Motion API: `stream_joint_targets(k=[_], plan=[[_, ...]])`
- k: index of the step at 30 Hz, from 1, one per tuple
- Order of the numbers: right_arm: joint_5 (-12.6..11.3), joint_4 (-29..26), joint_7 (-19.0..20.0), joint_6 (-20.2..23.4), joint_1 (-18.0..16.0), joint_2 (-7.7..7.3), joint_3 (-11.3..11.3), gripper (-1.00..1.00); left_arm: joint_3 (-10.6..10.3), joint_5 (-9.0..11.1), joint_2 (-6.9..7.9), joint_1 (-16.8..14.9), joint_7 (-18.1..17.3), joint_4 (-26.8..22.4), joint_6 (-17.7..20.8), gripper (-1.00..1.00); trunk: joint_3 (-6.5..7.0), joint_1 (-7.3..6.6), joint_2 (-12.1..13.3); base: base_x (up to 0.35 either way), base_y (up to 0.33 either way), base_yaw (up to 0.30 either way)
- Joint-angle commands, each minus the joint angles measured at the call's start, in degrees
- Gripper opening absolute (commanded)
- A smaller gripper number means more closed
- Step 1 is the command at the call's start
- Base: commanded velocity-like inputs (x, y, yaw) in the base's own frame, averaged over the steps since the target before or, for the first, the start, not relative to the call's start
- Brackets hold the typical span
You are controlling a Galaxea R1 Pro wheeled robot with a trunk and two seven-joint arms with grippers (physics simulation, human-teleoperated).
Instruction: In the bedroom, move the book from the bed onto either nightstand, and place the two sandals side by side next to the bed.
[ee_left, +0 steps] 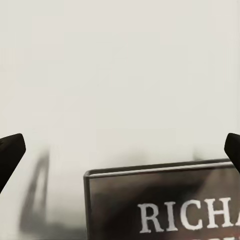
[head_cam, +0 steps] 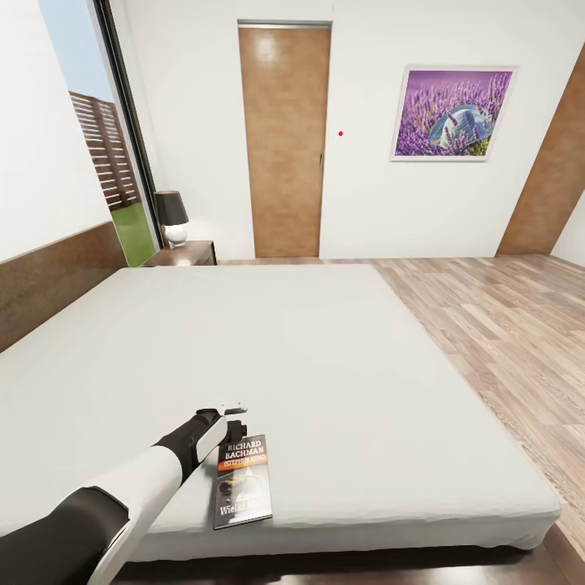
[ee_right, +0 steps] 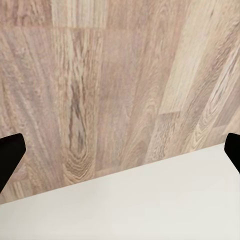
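The book [head_cam: 242,481] lay flat near the near side edge of the bed [head_cam: 325,366], cover up; the left gripper [head_cam: 234,418] hovered over its top end, jaws spread wide, the book's upper edge between its fingertips [ee_left: 11,152]; the right gripper [ee_right: 120,155], jaws apart, hung over the wood floor [ee_right: 100,75] beside the mattress; a nightstand [head_cam: 185,253] with a lamp [head_cam: 172,216] stood by the headboard.

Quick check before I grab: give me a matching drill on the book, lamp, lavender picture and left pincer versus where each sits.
Things:
1. book
2. lamp
3. lavender picture
4. left pincer

Places:
A. on the nightstand
B. hanging on the white wall
C. flat near the mattress's near edge
D. over the book's top edge

Pairs: 1-C, 2-A, 3-B, 4-D
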Motion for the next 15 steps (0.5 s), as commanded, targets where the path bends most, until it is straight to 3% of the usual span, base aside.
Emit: stream_joint_targets(k=[1, 15], plan=[[0.6, 0.13, -0.18, -0.33, -0.03, -0.01, -0.49, 1.0, -0.44, 0.61, 0.04, -0.02, 0.44, -0.11, 0.2, 1.0, -0.04, 0.0, -0.02, 0.0, 0.0, 0.0], [0.6, 0.13, -0.18, -0.33, -0.03, -0.01, -0.44, 1.0, -0.44, 0.61, 0.06, -0.01, 0.44, -0.11, 0.2, 1.0, -0.04, 0.0, -0.02, 0.0, 0.0, 0.0]])
